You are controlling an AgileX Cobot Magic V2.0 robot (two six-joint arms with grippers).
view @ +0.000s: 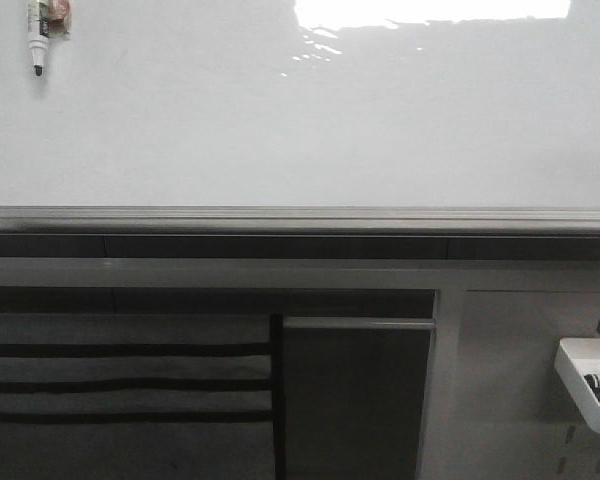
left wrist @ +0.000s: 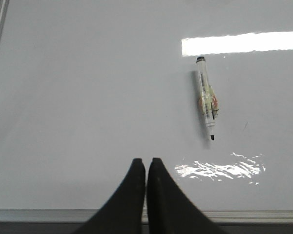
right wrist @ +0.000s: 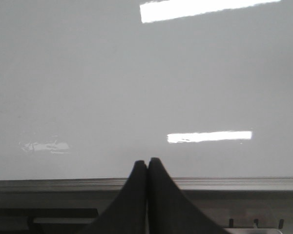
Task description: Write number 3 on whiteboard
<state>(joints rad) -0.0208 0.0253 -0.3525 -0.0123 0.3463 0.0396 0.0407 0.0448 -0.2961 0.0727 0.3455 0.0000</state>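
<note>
The whiteboard [view: 300,120] is a wide glossy white board with a grey rail [view: 300,217] along its bottom edge. No number 3 shows on it. A white marker with a black tip [view: 38,35] hangs on the board at the upper left, tip down; it also shows in the left wrist view [left wrist: 207,100]. My left gripper [left wrist: 146,162] is shut and empty, in front of the board's lower part, apart from the marker. My right gripper [right wrist: 147,162] is shut and empty, near the bottom rail [right wrist: 146,183]. Neither gripper shows in the front view.
Bright light glare [view: 430,10] lies along the board's top. Below the rail is a dark cabinet with slats [view: 125,385]. At the lower right a grey pegboard panel carries a white tray [view: 590,380] holding small items.
</note>
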